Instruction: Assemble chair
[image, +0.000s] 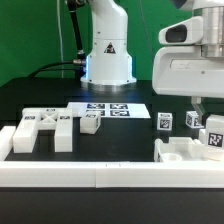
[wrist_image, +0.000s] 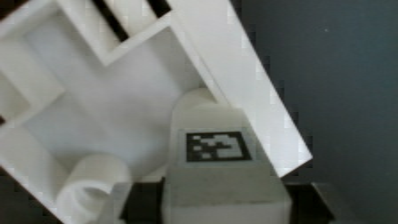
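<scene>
Black worktop (image: 30, 100) fills my screen under a green backdrop (image: 30, 40), and a long white rail (image: 60, 175) closes off the near edge, so nothing can slide off toward the camera. The chair is not yet built; its white parts lie loose across the surface. At the exterior view's left a ladder-shaped piece (image: 42, 132) lies flat just behind the rail, with a small block (image: 90, 123) just beside it. Both are well apart from my working spot, so I read them as parked stock. The marker board (image: 125, 111) lies flat in the middle, in front of the arm's base (image: 108, 55). Further right stand one tagged cube (image: 165, 122) and a second cube (image: 192, 120), near each other. At the exterior view's right the hand (image: 207, 122) hangs over the slab (image: 180, 152), pinching an upright tagged post (image: 213, 137). On the wrist view the dark fingers (wrist_image: 306, 198) press against the post's two sides. I judge it is held upright so its foot can go down into the slab. Room is tight there: the slab's raised edge runs right beside the post, a round peg (wrist_image: 98, 178) stands near, the second cube is close to the hand, and the rail hems in the near side. Only the bare worktop past the slab's edge is open.
</scene>
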